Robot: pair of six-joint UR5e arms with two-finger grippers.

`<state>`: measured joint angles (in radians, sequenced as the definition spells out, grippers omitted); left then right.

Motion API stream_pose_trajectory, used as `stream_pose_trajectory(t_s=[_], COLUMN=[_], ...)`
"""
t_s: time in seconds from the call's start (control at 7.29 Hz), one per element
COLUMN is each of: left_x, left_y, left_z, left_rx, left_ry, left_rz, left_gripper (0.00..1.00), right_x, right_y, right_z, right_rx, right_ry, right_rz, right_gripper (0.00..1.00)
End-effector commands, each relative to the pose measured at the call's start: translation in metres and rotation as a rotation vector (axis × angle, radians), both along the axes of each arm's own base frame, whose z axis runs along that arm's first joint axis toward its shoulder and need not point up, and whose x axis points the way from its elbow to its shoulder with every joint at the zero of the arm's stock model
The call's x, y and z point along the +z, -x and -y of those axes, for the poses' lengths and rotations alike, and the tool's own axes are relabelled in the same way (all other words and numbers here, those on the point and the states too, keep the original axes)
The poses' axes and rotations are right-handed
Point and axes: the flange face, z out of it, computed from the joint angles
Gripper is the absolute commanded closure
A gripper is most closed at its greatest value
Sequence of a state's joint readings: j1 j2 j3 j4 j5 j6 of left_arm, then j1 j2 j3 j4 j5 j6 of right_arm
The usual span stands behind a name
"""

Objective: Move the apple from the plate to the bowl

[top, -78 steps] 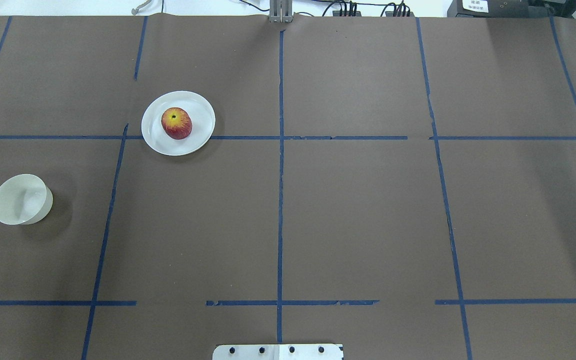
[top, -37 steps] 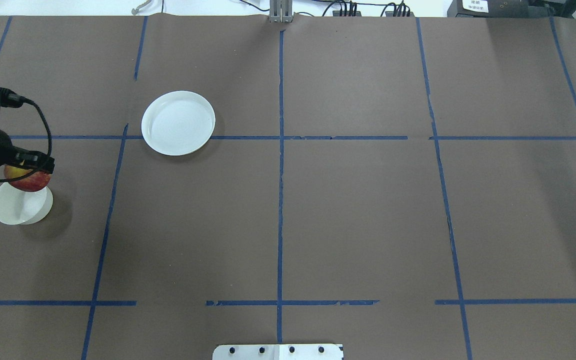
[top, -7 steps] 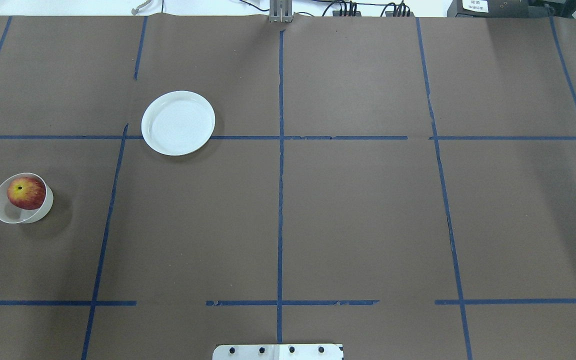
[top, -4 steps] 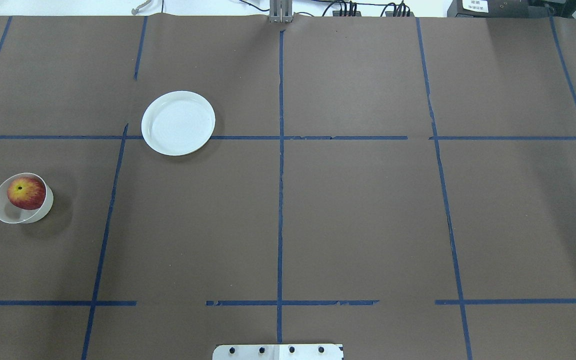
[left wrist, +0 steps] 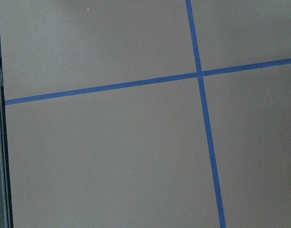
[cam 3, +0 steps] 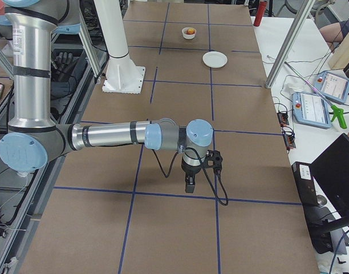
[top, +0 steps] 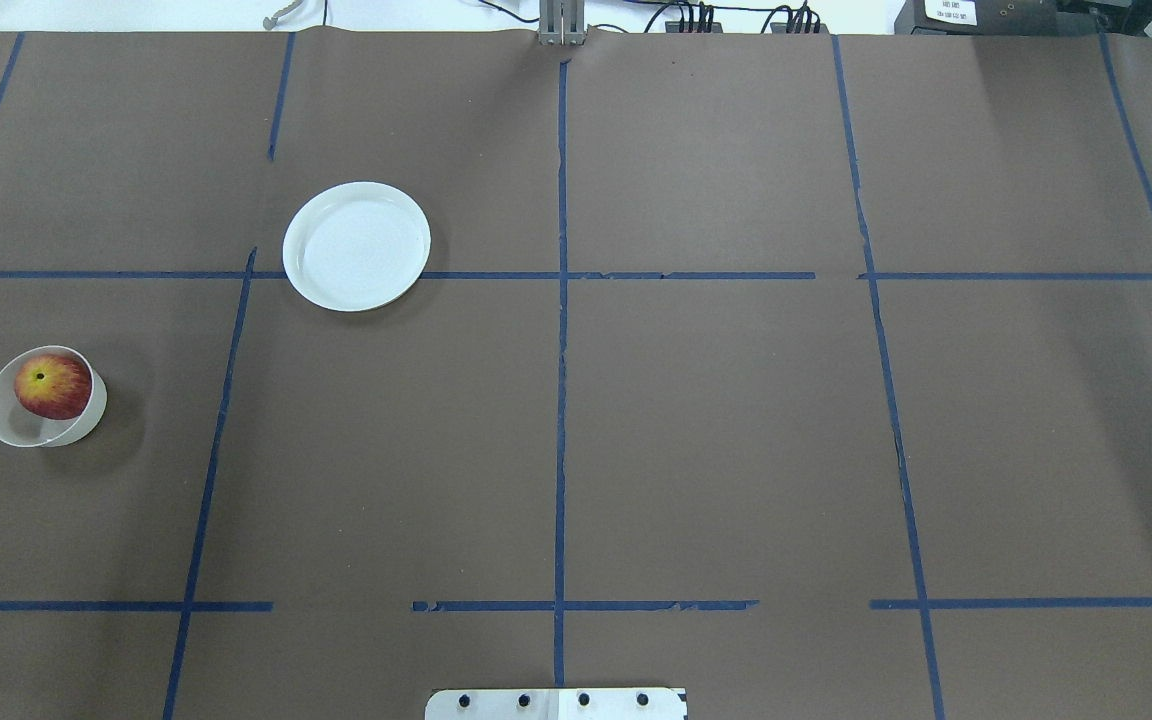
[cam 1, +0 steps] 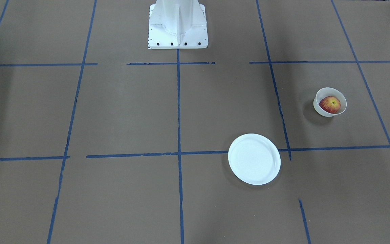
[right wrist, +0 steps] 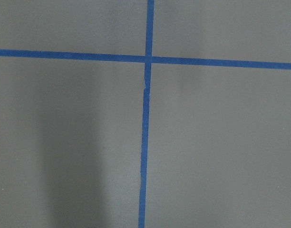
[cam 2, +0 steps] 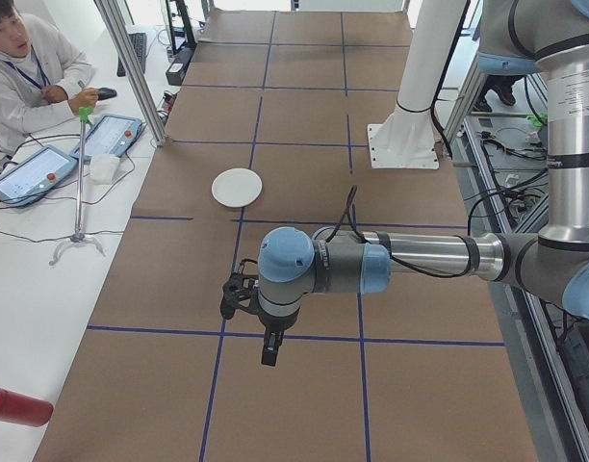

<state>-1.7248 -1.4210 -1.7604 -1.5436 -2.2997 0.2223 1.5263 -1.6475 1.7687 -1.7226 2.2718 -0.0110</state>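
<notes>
The red apple (top: 53, 386) lies in the small cream-white bowl (top: 6, 425) at the table's left side; both also show in the front view, apple (cam 1: 329, 104) in bowl (cam 1: 318, 108). The flat white plate (top: 356, 246) is bare. No gripper shows in the overhead or front view. My left gripper (cam 2: 269, 351) shows only in the exterior left view and my right gripper (cam 3: 189, 185) only in the exterior right view, both hanging above bare table; I cannot tell whether they are open or shut. The wrist views show only brown table and blue tape, and in the left one a metal rail past the table's edge.
The robot's white base (cam 1: 178, 23) stands at the table's near edge. Blue tape lines (top: 561, 400) grid the brown table cover. An operator (cam 2: 30, 72) sits by tablets (cam 2: 107, 135) beyond the far edge. Cables run along the back (top: 696, 18).
Over the last second nothing on the table moved. Earlier the apple lay on the plate, then my left gripper held it over the bowl; now it lies in the bowl and the arm is gone from the overhead view.
</notes>
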Motion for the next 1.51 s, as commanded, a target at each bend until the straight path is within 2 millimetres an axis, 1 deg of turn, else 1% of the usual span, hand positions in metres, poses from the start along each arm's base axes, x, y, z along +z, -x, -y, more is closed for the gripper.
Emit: stream_pose_trajectory(t_s=[0.0,0.14,0.27,0.41,0.55,0.69,0.82,0.96,1.23,1.37], left_x=[0.005,0.001,0.001,-0.001,-0.006,-0.005,0.008,0.002,0.0,-0.004], left_y=[-0.004,-0.009,-0.017,-0.042,-0.042,-0.043,-0.043,-0.044,-0.044,-0.048], left_z=[0.0,0.002,0.004,0.011,0.012,0.008,-0.008,-0.013,-0.013,-0.012], left_rx=[-0.03,-0.016,0.004,0.066,0.065,0.066,0.065,0.065,0.065,0.064], left_ry=[0.037,0.024,0.022,0.02,0.009,0.021,0.071,0.098,0.114,0.109], left_rz=[-0.006,-0.004,-0.003,-0.002,-0.005,-0.006,-0.01,-0.012,-0.018,-0.076], left_gripper=[0.0,0.0,0.0,0.0,0.0,0.0,0.0,0.0,0.0,0.0], right_x=[0.0,0.0,0.0,0.0,0.0,0.0,0.0,-0.001,0.0,-0.001], right_y=[0.0,0.0,0.0,0.0,0.0,0.0,0.0,0.0,0.0,0.0], right_z=[0.0,0.0,0.0,0.0,0.0,0.0,0.0,0.0,0.0,0.0], right_rx=[-0.001,0.0,0.0,-0.001,0.0,0.0,0.0,0.0,0.0,0.0], right_ry=[-0.001,0.0,0.0,-0.001,0.0,0.0,0.0,-0.001,0.0,-0.001], right_rz=[0.0,0.0,0.0,0.0,0.0,0.0,0.0,0.0,0.0,0.0], right_gripper=[0.0,0.0,0.0,0.0,0.0,0.0,0.0,0.0,0.0,0.0])
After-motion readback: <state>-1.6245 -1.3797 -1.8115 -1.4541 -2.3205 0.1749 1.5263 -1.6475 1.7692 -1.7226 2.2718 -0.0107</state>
